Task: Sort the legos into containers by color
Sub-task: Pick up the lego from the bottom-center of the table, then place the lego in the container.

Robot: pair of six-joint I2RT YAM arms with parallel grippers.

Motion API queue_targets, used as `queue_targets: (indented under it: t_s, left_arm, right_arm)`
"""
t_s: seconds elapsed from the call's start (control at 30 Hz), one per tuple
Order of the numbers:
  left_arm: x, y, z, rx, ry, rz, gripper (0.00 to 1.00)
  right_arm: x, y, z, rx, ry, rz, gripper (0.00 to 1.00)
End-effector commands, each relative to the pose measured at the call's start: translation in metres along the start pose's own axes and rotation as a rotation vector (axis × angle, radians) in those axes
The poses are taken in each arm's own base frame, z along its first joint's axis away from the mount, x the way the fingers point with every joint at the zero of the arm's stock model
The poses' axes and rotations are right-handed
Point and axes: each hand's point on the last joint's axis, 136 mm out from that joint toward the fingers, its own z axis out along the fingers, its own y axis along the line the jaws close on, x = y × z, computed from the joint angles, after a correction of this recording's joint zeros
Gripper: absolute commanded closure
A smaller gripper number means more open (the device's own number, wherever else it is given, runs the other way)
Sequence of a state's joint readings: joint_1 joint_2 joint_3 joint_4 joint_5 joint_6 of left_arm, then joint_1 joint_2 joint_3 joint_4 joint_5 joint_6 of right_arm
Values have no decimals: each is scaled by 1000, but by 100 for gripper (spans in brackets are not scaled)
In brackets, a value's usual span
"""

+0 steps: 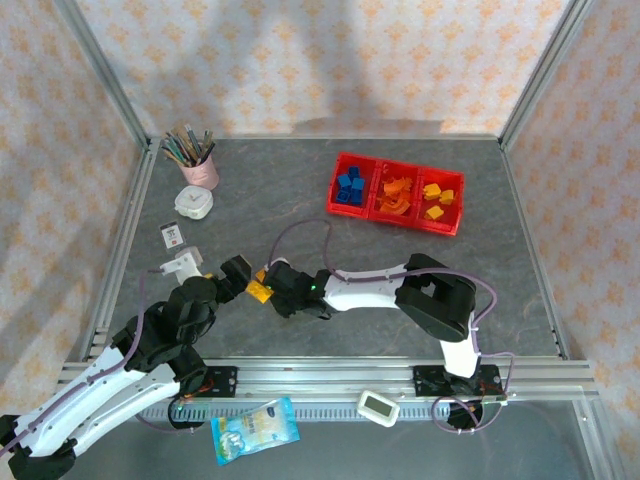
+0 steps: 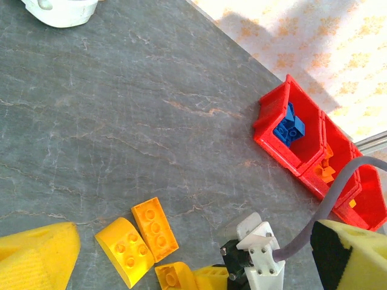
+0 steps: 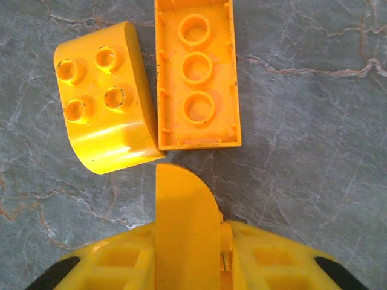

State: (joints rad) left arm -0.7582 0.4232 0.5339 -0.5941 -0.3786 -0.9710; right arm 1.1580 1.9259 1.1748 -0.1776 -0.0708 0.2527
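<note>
You are looking at a robot test cell in a lab. Silver aluminium frame posts and pale floral-patterned wall panels box in the grey marble-patterned tabletop, and white-and-black robot arms are bolted to the near metal rail.

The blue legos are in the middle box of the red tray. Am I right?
Not quite. The blue legos are in the left end box of the red tray, not the middle one. The middle box holds the orange legos. The top external view shows this.
</note>
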Motion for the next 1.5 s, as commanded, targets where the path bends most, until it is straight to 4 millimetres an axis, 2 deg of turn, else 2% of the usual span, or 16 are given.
queue_targets:
  t_s: [0.0,0.1,0.2,0.3,0.4,0.6,0.83,0.97,1.07,1.17,1.27,1.4,1.47]
  left_arm:
    - [-2,-2,2,5,-15,4,1]
    - [-1,-11,5,28,-3,13,1]
    - [0,-21,8,49,11,27,1]
    - [1,-34,13,72,28,46,1]
    - [4,-48,20,104,44,64,1]
    - [17,-78,37,183,95,85,1]
    - [35,-117,58,280,163,112,1]
    - [48,-136,70,326,210,132,1]
    - [54,-147,79,350,232,138,1]
    - [61,-156,86,365,251,144,1]
    - [65,-162,93,374,262,147,1]
    - [67,-166,97,375,268,155,1]
    - [68,-166,98,372,269,160,1]
  right_arm:
    - [-13,-3,-19,19,-48,22,76]
    - [-20,-9,-35,38,-80,46,78]
    - [-23,-22,-49,71,-99,88,78]
    - [-26,-46,-63,97,-115,169,79]
    - [-29,-81,-77,132,-135,270,79]
    - [-42,-167,-114,237,-213,449,79]
    - [-56,-289,-167,415,-347,692,79]
    - [-53,-356,-194,540,-408,809,79]
    - [-51,-395,-206,588,-438,876,79]
    - [-50,-429,-211,661,-451,903,79]
    - [-48,-455,-200,673,-419,936,79]
    - [-45,-479,-184,696,-385,956,77]
    - [-45,-486,-176,703,-359,955,72]
